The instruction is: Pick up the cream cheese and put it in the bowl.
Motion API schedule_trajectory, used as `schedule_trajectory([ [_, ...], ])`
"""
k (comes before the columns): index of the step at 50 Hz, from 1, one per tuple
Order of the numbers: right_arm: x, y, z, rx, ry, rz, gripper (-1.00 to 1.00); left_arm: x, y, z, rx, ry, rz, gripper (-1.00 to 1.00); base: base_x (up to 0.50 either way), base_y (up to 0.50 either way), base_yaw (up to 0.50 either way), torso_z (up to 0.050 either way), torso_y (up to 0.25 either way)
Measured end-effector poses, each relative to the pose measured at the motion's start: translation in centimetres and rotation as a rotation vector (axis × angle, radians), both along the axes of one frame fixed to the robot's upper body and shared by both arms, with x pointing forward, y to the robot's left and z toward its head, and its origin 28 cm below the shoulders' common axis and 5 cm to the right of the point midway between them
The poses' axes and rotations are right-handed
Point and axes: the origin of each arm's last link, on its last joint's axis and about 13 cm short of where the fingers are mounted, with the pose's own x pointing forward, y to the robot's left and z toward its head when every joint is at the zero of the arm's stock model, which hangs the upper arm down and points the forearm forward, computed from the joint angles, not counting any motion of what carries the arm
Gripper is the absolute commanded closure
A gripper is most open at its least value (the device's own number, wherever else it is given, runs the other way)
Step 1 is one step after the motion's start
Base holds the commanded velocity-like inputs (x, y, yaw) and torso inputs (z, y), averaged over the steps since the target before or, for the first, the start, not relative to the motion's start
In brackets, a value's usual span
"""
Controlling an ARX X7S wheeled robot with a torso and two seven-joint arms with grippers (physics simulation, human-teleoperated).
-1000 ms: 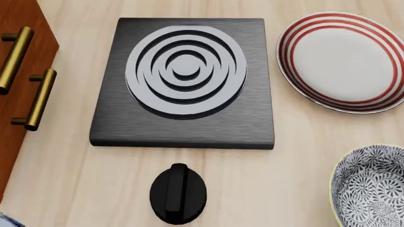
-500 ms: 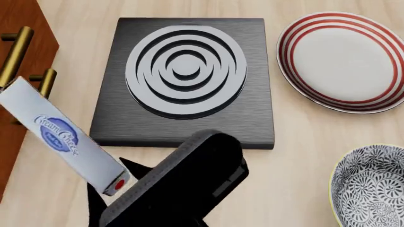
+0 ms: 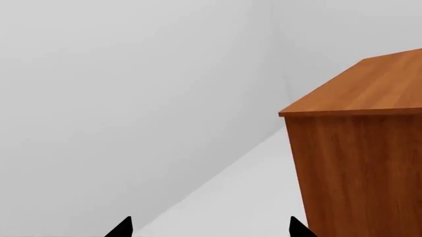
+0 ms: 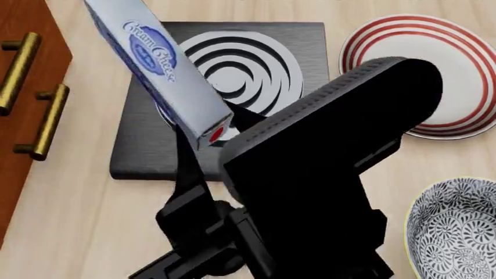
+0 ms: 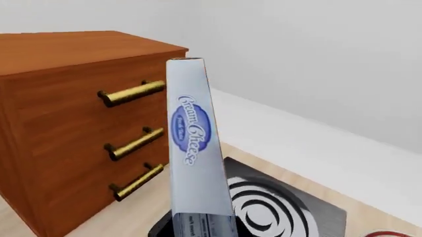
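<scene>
The cream cheese [image 4: 155,64] is a light blue-grey box with a dark blue oval logo and a small red mark on its end. My right gripper [image 4: 211,139] is shut on its lower end and holds it tilted in the air above the black hotplate. The right wrist view shows the same box [image 5: 194,138] standing up from the jaws. At the lower right, the blue-and-white patterned bowl [image 4: 457,232] sits on the wooden counter, apart from the box. My left gripper [image 3: 209,229] is open with nothing between its fingertips. It faces a grey wall and does not show in the head view.
A black hotplate [image 4: 139,145] with grey rings lies under the held box. A white plate with red rings [image 4: 457,70] sits at the back right. A brown cabinet with brass handles [image 4: 23,87] borders the left. My right arm [image 4: 326,174] covers the centre front.
My right arm has risen and moved right and away, carrying the cream cheese from the lower left to above the hotplate. The arm now hides the black knob.
</scene>
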Motion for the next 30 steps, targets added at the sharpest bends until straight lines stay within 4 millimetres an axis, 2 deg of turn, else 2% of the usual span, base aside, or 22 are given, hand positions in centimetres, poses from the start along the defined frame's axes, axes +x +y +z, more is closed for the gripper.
schedule_trajectory([
  [30, 0.2, -3.8, 3.0, 0.041, -0.017, -0.232, 1.00, 0.2, 0.3, -0.6, -0.005, 0.003, -0.003, -1.00, 0.00, 0.00, 0.00, 0.000, 0.000],
])
